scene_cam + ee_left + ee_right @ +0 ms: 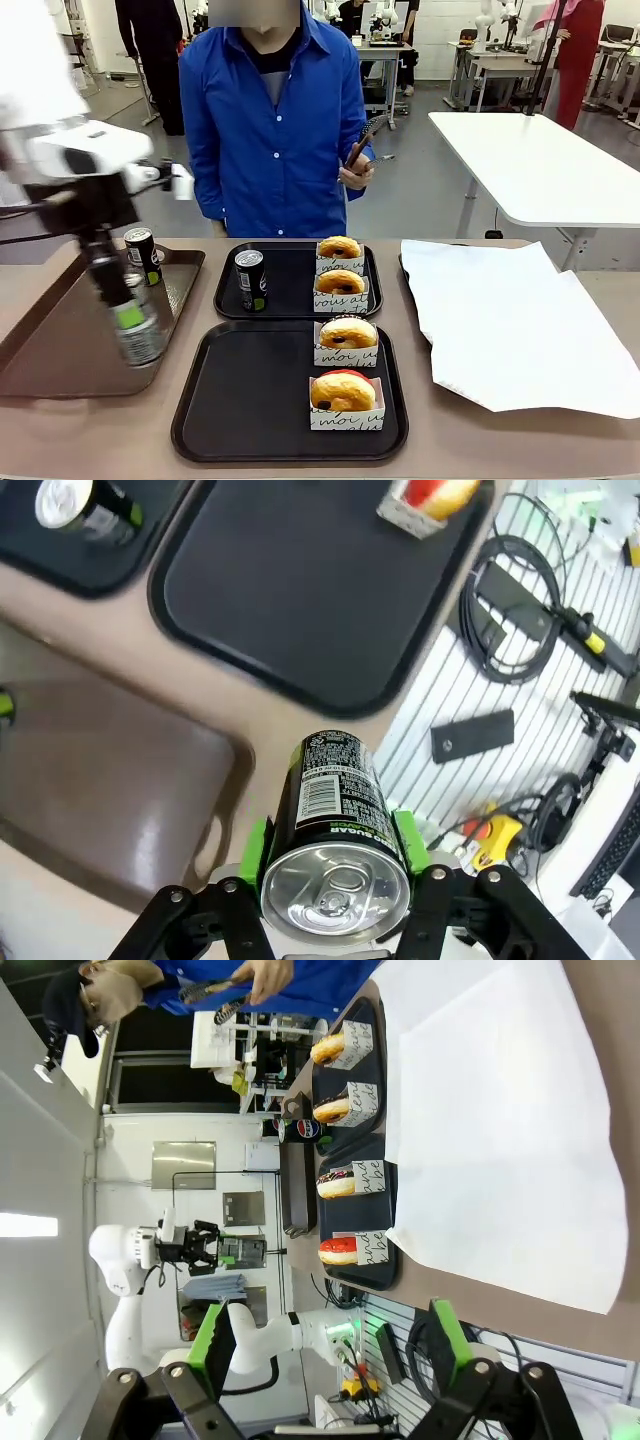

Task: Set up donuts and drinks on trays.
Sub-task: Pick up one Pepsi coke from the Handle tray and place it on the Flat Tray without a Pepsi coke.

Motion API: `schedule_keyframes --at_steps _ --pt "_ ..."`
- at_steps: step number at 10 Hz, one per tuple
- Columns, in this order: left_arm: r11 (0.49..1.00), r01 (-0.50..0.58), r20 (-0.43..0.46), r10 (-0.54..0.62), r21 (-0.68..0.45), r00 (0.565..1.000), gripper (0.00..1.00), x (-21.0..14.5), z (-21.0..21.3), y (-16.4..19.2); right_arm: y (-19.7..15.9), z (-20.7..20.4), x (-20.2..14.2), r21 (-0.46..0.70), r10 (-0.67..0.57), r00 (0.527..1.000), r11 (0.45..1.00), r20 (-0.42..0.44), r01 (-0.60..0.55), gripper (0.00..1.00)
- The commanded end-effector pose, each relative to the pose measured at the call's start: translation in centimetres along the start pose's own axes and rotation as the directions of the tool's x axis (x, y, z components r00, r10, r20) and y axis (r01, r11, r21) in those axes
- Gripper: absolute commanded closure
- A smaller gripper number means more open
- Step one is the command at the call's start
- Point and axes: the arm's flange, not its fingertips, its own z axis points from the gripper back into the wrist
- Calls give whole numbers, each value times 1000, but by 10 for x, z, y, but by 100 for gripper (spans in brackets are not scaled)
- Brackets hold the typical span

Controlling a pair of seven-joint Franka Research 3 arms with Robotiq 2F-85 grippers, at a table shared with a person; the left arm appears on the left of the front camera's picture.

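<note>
My left gripper (128, 318) is shut on a dark drink can (141, 342) and holds it well above the table, blurred by motion. In the left wrist view the can (338, 810) sits between the green pads (256, 848), silver top toward the camera. A second can (143, 255) stands on the brown tray, and a third (250, 280) on the far black tray (290, 300). That tray has two boxed donuts (340, 286). The near black tray (250, 400) carries a sprinkled donut (347, 338) and a red one (343, 395). My right gripper (330, 1355) is open and holds nothing.
A person in a blue shirt stands at the far side holding tongs (362, 140). A large white paper sheet (510, 320) covers the table's right side. The left half of the near black tray (300, 580) is bare. Cables lie on the floor below the table edge (520, 610).
</note>
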Motion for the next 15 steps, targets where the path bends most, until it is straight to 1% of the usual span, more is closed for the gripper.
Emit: schedule_keyframes --at_steps 1,3,4,5,6,7,9,10,12,15 --pt "996 -88 -1 88 -35 996 42 54 -15 11 -1 1 -1 17 6 1000 1000 -1 -6 0" --pt "992 -115 57 112 43 992 42 77 -43 6 -1 1 -1 17 6 1000 1000 -1 -6 0" --pt "991 -108 82 102 74 991 42 83 -55 2 -1 1 -1 17 6 1000 1000 -1 -6 0" --pt "991 -99 85 91 94 992 42 89 -67 -1 -1 1 -1 17 6 1000 1000 -1 -6 0" --pt "988 -95 48 90 118 995 42 98 -80 0 -1 1 -1 17 6 1000 1000 -1 -6 0" --pt "989 -92 21 90 119 996 42 106 -91 3 -1 1 -1 17 6 1000 1000 -1 -6 0" --pt "987 -68 3 69 147 998 42 115 -112 3 -1 1 -1 17 6 1000 1000 -1 -6 0" --pt "988 -63 -15 65 138 998 42 119 -120 4 -1 1 -1 17 6 1000 1000 -1 -6 0" --pt "991 -45 -15 47 125 999 42 124 -124 5 -1 1 -1 17 6 1000 1000 -1 -6 0" --pt "987 -39 -20 43 154 999 42 129 -141 5 -1 1 -1 17 6 1000 1000 -1 -6 0"
